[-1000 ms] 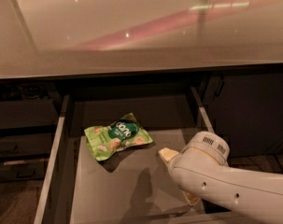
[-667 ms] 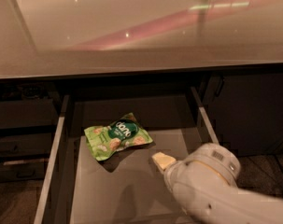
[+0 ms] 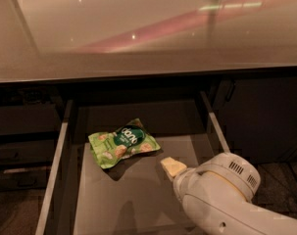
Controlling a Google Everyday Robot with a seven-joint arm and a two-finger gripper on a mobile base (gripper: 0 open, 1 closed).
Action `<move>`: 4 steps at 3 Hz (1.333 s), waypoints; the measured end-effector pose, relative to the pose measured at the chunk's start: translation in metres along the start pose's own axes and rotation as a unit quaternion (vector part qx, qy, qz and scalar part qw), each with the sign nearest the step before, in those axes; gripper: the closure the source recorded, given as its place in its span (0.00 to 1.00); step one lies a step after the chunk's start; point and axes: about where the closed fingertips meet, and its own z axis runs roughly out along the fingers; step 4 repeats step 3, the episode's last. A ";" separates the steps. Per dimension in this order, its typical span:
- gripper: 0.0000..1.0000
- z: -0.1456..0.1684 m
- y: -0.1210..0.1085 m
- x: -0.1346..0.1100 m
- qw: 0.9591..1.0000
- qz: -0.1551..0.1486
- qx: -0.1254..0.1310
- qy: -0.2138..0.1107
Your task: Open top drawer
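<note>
Inside pale-grey top drawer [image 3: 119, 199], crinkly green packet [image 3: 123, 142], blunt hand [image 3: 173, 167] nearby, grip unclear.

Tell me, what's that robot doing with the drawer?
The robot's arm reaches over the top drawer, which is pulled out from under the counter. Its hand is over the inside of the drawer, just right of a green snack bag lying there, and isn't touching the bag.
</note>
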 end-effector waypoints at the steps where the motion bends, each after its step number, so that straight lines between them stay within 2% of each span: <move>1: 0.00 0.000 -0.003 0.001 1.000 0.002 0.002 -0.011; 2: 0.00 -0.038 -0.030 0.001 0.998 0.005 0.051 -0.027; 4: 0.00 -0.038 -0.030 0.001 0.998 0.005 0.051 -0.027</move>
